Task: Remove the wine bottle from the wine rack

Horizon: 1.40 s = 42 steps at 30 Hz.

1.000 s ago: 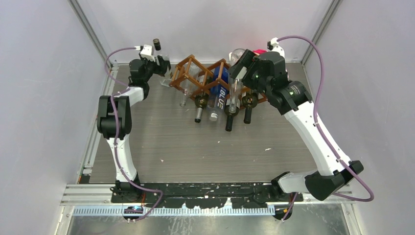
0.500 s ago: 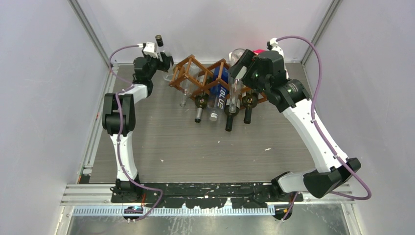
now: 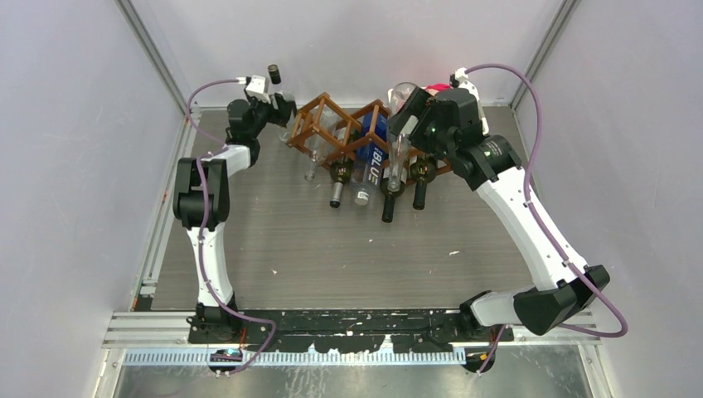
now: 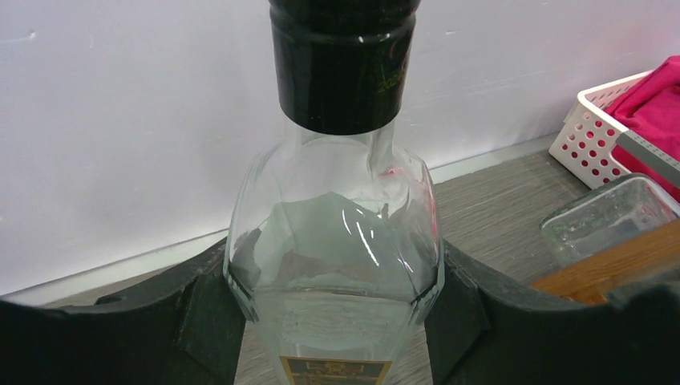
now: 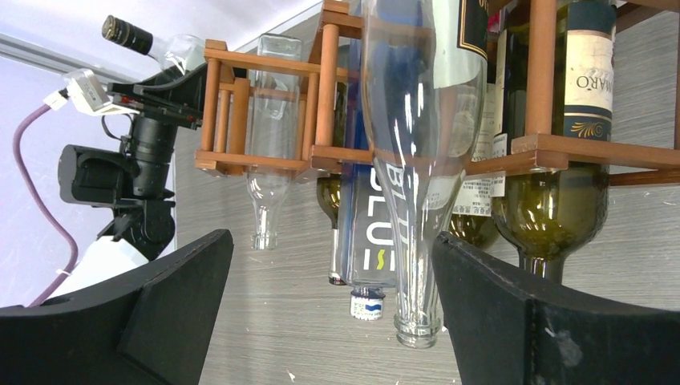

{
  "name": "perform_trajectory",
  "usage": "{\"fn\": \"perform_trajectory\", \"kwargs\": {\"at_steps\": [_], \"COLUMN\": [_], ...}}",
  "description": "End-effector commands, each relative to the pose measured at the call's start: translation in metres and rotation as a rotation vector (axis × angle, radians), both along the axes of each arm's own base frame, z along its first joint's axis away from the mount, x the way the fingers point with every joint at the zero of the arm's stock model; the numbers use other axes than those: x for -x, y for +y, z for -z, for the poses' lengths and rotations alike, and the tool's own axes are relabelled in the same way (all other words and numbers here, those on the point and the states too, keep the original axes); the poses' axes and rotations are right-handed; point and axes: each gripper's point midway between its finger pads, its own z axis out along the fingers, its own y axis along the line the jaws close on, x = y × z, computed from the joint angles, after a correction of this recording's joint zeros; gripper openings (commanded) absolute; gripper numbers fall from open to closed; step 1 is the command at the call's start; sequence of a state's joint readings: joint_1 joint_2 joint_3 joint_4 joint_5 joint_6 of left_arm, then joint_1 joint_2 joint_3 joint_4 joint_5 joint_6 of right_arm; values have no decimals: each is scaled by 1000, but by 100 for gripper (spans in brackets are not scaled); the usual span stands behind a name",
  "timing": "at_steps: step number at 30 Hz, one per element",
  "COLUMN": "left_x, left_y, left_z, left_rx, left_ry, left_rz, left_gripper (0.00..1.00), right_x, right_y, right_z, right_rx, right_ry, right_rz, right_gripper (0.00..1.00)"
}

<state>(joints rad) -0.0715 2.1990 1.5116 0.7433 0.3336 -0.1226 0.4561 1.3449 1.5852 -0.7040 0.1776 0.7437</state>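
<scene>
My left gripper (image 3: 275, 101) is shut on a clear glass bottle with a black cap (image 3: 273, 74) and holds it upright at the back left, just left of the brown wooden wine rack (image 3: 319, 120). In the left wrist view the bottle (image 4: 333, 257) fills the gap between my fingers (image 4: 196, 321). My right gripper (image 3: 409, 112) is open above the rack's right half. In the right wrist view its jaws stand wide on either side of a clear bottle (image 5: 421, 160) lying in the rack (image 5: 321, 152), neck toward the near side.
Several more bottles lie in the rack: a blue one (image 3: 372, 162), dark green ones (image 3: 421, 178) and a clear one (image 3: 311, 162), necks pointing near. A white basket with a pink cloth (image 4: 617, 112) stands behind the rack, close to the back wall.
My left arm has barely moved, still holding the capped clear bottle. My right gripper has stayed over the rack.
</scene>
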Motion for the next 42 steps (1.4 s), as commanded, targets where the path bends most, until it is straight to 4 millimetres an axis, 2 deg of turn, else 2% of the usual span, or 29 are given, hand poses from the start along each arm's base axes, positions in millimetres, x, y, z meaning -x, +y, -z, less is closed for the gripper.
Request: {"fn": "perform_trajectory", "kwargs": {"at_steps": [1,2,3,4,11,15,18,19,20,22,28,36,42], "left_x": [9,11,13,15,45,65,85,92,98,113,149,183,198], "left_y": [-3,-3,-2,-1,12,25,41,41,57,71,93,98,89], "left_z": [-73,-70,-72,-71,-79,-80,-97,-105,-113,-127,-147,-194,-204], "left_rx": [-28,-42,-59,-81,-193,-244,-235,-231,-227,-222,-226,-75,-37], "left_ry": [-210,-197,-189,-175,-82,49,84,91,106,148,340,391,386], "left_rz": [25,26,25,24,24,16,6,13,-7,-16,-28,33,64], "left_gripper": [72,90,98,99,100,100,100,100,100,100,100,100,100], "right_x": [0,0,0,0,-2,-6,-5,-4,-3,0,4,-5,-18], "right_y": [-3,-3,-4,-4,-3,0,0,-1,-1,0,6,16,23], "right_z": [-17,-15,-13,-12,3,19,32,37,41,51,84,108,113], "right_rx": [-30,-28,-23,-20,14,34,60,69,74,80,69,68,58], "right_ry": [-56,-52,-45,-39,44,118,161,174,186,206,267,280,268], "right_rz": [13,16,19,21,23,9,2,3,0,-9,-27,-40,-40], "right_gripper": [100,100,100,100,100,100,100,100,100,100,100,90,81]}}
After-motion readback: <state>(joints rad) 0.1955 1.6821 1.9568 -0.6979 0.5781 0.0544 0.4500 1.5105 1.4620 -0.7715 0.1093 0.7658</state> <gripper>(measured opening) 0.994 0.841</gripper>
